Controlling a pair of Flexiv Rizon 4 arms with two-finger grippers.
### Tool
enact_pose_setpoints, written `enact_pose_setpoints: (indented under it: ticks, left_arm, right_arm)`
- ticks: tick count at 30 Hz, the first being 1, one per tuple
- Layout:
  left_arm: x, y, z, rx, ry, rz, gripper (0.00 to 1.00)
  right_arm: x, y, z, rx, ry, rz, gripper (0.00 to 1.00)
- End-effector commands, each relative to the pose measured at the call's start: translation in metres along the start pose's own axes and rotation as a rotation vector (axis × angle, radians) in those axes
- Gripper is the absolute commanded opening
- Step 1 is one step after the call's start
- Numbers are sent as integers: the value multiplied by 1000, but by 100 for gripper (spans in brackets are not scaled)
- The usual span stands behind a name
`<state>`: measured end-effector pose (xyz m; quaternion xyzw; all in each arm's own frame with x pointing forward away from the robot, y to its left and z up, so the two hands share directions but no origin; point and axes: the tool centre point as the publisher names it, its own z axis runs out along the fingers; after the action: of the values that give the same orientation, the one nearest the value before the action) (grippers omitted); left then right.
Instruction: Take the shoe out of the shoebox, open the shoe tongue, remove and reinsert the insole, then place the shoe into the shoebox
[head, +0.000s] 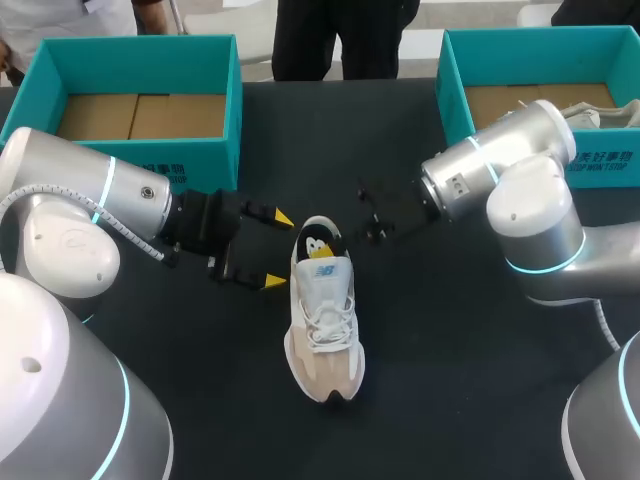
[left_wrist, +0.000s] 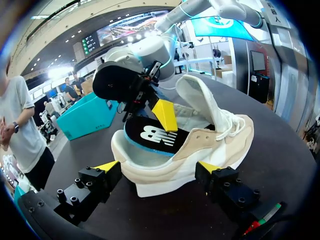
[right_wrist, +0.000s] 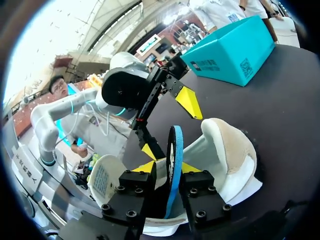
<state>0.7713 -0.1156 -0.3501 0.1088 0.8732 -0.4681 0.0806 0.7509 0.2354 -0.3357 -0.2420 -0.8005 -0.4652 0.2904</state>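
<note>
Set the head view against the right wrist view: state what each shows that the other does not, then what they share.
Only the head view: both teal boxes at once, the left shoebox and the right shoebox, plus the shoe's laces and toe. Only the right wrist view: the insole standing on edge between the right gripper fingers, its blue rim showing. Both: the shoe on the black table, and the open left gripper near its heel.
</note>
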Motion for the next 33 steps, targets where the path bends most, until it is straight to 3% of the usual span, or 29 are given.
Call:
enact_pose_setpoints:
  ticks: [1,8,18,28,33]
  left_arm:
    - [0,0,0,-2,0,0,100]
    - [0,0,0,-2,0,0,100]
    - [0,0,0,-2,0,0,100]
    - [0,0,0,-2,0,0,100]
    - [0,0,0,-2,0,0,100]
  right_arm:
    - [3,6,-2,11,-10,-9,28]
    - [9,18,-7,20,-29,-43,31]
    - [20,50,-24,31,-69,-137,33]
    - [13,66,-24,16,-49,-198,32]
    - [19,70,-35,15,-100,-210,33]
